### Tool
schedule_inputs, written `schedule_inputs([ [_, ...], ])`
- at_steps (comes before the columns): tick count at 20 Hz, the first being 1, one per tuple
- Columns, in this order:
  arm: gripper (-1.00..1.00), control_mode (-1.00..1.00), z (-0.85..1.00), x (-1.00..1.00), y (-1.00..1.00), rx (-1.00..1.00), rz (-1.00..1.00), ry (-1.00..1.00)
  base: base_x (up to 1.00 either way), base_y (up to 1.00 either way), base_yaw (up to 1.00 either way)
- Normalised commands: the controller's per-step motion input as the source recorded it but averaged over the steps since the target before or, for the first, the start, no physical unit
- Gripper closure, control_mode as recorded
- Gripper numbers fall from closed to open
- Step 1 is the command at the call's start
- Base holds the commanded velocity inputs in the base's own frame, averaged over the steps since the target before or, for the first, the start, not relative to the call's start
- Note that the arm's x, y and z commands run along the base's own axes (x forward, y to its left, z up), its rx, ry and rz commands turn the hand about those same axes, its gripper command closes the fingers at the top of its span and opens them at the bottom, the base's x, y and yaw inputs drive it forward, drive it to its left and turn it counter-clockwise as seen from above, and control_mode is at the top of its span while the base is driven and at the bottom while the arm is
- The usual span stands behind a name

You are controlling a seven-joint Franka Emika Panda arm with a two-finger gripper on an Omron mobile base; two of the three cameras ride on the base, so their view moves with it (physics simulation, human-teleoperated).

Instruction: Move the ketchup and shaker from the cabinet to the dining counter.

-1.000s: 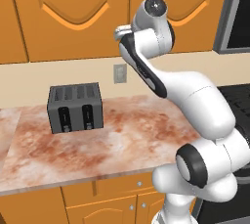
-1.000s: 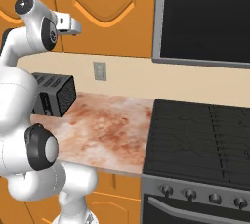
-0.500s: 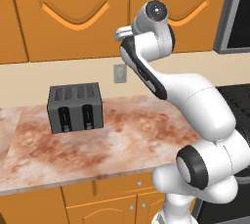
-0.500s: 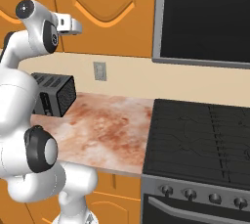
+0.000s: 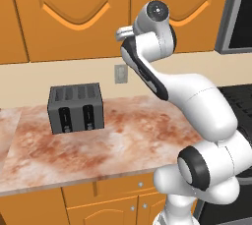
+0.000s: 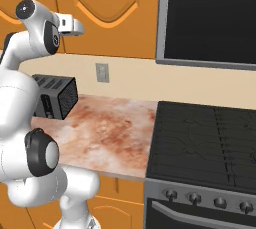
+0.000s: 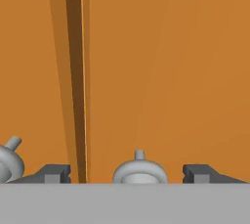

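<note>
From the left base view, the white arm rears up from the lower right and folds back toward the cabinet (image 5: 74, 13), its orange doors shut, arched panels facing us. The wrist sits high against the doors, and the hand itself is only partly hidden behind the arm here. Below, a grey toaster (image 5: 75, 108) stands on the marble surface (image 5: 123, 140), well apart from the arm's upper links, with a wall outlet (image 5: 120, 74) on the beige wall just behind. The edge of the stove shows dark at the right.

Over to the right base view: the arm climbs from the lower left, elbow bent, and the white wrist pokes toward the cabinet doors (image 6: 107, 8) at upper left. The fingers are too small to read from this side. The toaster (image 6: 56, 96) sits partly behind the arm, the black stove (image 6: 205, 143) fills the right, and a dark microwave (image 6: 207, 18) hangs above it.

Now the hand view: the hand (image 7: 128, 174) is right up at the cabinet (image 7: 166, 71), fingers (image 7: 53, 173) spread wide, and a round silver knob (image 7: 140, 169) sits squarely between the two tips, not gripped. The seam between the two doors runs just beside the left tip, and a second knob (image 7: 10, 157) peeks in at the far left. Ketchup and shaker are hidden behind the closed doors.
</note>
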Motion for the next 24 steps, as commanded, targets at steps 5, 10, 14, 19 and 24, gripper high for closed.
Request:
schedule_inputs([
  [5,-1.00,-1.00,0.38,0.07,0.03,0.00,0.00,0.00,0.00,0.00,0.00],
  [10,-1.00,-1.00,0.39,-0.02,0.14,0.02,0.00,0.00,0.00,0.00,0.00],
  [14,-1.00,-1.00,0.41,-0.10,0.18,0.05,0.00,0.00,0.00,0.00,0.00],
  [19,-1.00,-1.00,0.40,-0.12,0.15,0.01,0.00,0.00,0.00,0.00,0.00],
  [24,-1.00,-1.00,0.26,0.00,0.13,0.00,0.00,0.00,0.00,0.00,0.00],
])
